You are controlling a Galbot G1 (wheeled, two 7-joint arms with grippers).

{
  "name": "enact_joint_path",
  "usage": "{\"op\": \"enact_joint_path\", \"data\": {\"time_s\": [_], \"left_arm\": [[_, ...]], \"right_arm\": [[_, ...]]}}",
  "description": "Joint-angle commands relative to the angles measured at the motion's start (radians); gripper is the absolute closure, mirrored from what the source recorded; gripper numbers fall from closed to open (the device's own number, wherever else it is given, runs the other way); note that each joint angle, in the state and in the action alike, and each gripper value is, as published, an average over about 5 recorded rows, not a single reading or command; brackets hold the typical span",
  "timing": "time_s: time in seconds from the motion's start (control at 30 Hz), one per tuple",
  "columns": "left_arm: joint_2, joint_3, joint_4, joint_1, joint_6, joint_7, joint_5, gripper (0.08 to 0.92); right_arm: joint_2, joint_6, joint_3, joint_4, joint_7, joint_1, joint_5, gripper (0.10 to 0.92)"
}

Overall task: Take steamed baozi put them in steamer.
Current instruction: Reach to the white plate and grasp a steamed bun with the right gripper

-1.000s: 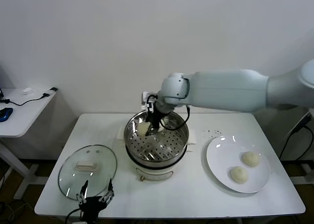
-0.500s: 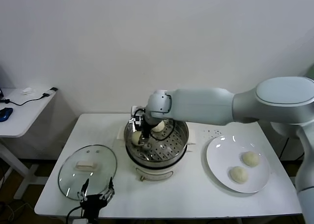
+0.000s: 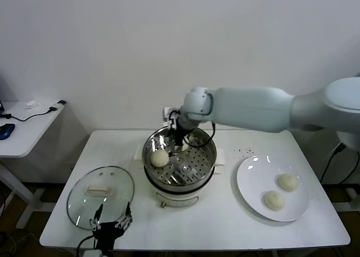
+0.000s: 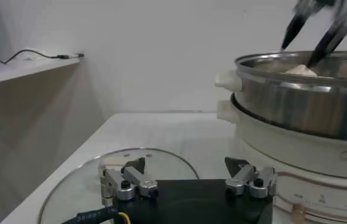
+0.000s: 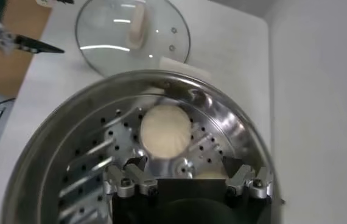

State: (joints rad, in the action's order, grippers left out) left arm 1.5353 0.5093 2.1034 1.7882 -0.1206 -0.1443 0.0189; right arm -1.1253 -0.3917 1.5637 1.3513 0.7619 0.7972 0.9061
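The right wrist view looks straight down into the steamer (image 5: 70, 152) at one bun (image 5: 165, 131) lying free on the holed floor, with a second bun's edge (image 5: 210, 174) just under the right gripper (image 5: 188, 182), jaws spread and empty. The head view shows two more buns (image 3: 287, 182) (image 3: 274, 200) on the plate (image 3: 250, 178), four in all, domes up. The left gripper (image 3: 111, 225), jaws spread, hangs beside the glass lid (image 3: 84, 203).

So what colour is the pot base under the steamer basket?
Cream-white, below the shiny steel steamer basket; the base shows best in the left wrist view.
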Motion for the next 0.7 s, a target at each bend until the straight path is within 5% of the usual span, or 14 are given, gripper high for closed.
{"op": "enact_joint_path", "data": {"time_s": [0.03,0.3,0.7], "left_arm": [[0.001,0.0,0.007,-0.002,-0.006,0.004,-0.002,0.177],[0.004,0.001,0.014,0.001,-0.007,0.008,-0.004,0.177],[0.01,0.011,0.03,0.009,-0.004,0.009,-0.004,0.177]], "right_arm": [[0.292,0.11,0.07,0.096,0.197,0.195,-0.049,0.203],[0.578,0.176,0.317,0.198,0.275,0.267,-0.282,0.203],[0.731,0.16,0.225,0.212,0.232,-0.047,-0.486,0.203]]}}
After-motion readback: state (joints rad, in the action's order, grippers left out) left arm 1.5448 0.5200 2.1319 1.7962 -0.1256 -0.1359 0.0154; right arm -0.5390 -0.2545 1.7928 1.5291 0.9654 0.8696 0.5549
